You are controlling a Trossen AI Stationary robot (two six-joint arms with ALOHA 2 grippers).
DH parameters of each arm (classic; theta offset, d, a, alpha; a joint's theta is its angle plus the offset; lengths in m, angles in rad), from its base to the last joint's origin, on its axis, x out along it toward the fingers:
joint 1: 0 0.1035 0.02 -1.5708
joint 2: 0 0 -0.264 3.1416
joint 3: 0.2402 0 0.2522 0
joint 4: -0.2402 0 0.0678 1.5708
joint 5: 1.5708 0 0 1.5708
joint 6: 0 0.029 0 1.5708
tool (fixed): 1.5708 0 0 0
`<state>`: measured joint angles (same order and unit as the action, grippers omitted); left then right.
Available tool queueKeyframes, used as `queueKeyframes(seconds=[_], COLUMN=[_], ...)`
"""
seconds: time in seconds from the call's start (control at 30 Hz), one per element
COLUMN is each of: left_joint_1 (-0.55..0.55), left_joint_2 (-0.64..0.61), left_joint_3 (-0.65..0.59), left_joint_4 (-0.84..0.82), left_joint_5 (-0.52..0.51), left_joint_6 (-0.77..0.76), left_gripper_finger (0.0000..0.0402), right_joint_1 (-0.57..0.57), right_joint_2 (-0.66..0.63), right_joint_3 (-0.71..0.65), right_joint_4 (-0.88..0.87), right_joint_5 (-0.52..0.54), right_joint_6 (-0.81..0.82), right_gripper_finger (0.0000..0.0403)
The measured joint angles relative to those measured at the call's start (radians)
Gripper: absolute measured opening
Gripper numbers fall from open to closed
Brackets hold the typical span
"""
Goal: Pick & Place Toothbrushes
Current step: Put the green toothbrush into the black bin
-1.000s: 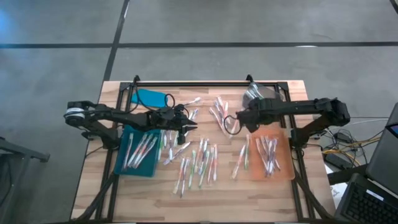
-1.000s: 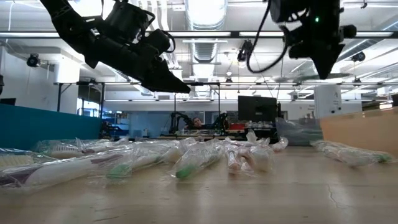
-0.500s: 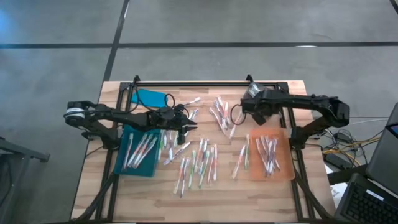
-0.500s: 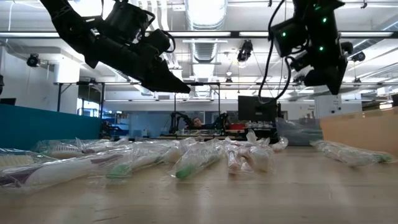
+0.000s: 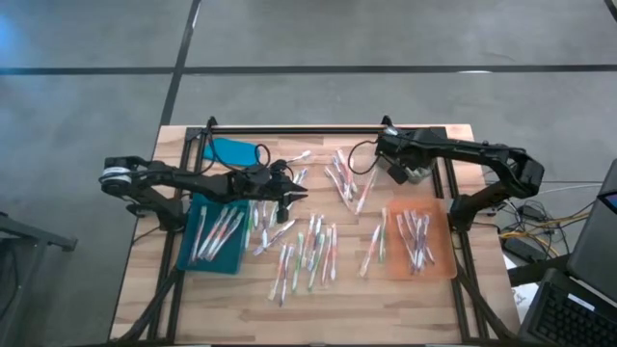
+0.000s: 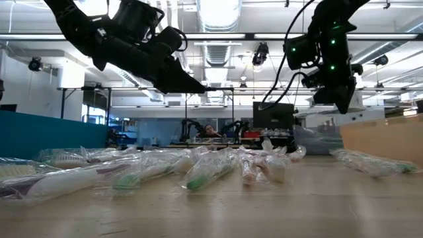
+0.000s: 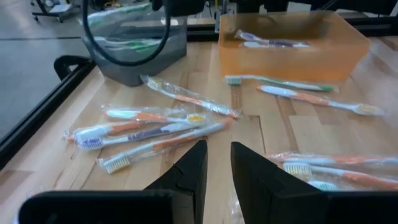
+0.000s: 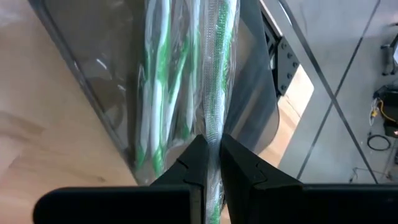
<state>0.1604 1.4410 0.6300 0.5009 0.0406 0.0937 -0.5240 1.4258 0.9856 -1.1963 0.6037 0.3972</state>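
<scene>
High view layout: wooden surface (image 5: 318,299) is seen whole, both arms over it, wrapped toothbrushes (image 5: 308,253) scattered mid-surface.
Trays: teal tray (image 5: 213,236) on the left side and orange tray (image 5: 420,243) on the right side each hold several brushes; clear grey bin (image 5: 413,154) sits at the far right corner with green-striped brushes inside.
Cloth: teal cloth (image 5: 231,151) lies near the far left edge.
Left gripper (image 5: 295,196): held above the loose pile just beside the teal tray; jaws are parted by a narrow gap, nothing seen between them in the left wrist view.
Right gripper (image 5: 390,162): held over the clear grey bin; jaws are clenched on a wrapped green toothbrush (image 8: 217,81), pinched near one end, the rest hanging toward the bin.
Step judged: green brush is likely being delivered to the bin; release not yet done.
Handling: brushes are judged light and stiff, but crinkly film wrappers are slippery and may slide or snag neighbours.
Grasp point: mid-handle is advised, across the narrow side, so the brush hangs level and no wrapper tail alone is caught.
Risk: overlapping brushes in the pile may be lifted together.
</scene>
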Motion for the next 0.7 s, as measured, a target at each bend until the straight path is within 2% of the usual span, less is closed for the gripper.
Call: queueKeyframes(seconds=[0.47, 0.57, 0.7], left_joint_1=[0.000, 0.000, 0.000], left_joint_2=[0.000, 0.000, 0.000], left_joint_3=[0.000, 0.000, 0.000], left_joint_4=[0.063, 0.074, 0.075], left_joint_5=[0.000, 0.000, 0.000], left_joint_6=[0.026, 0.026, 0.026], left_gripper_finger=[0.0074, 0.0074, 0.0074], right_joint_1=[-0.115, -0.115, -0.129], right_joint_2=[0.023, 0.050, 0.112], right_joint_3=[-0.034, -0.048, -0.049], right_joint_4=[0.087, 0.160, 0.168], right_joint_5=[-0.037, -0.064, -0.050], right_joint_6=[-0.040, -0.064, -0.072], right_gripper_finger=[0.0022, 0.0022, 0.0022])
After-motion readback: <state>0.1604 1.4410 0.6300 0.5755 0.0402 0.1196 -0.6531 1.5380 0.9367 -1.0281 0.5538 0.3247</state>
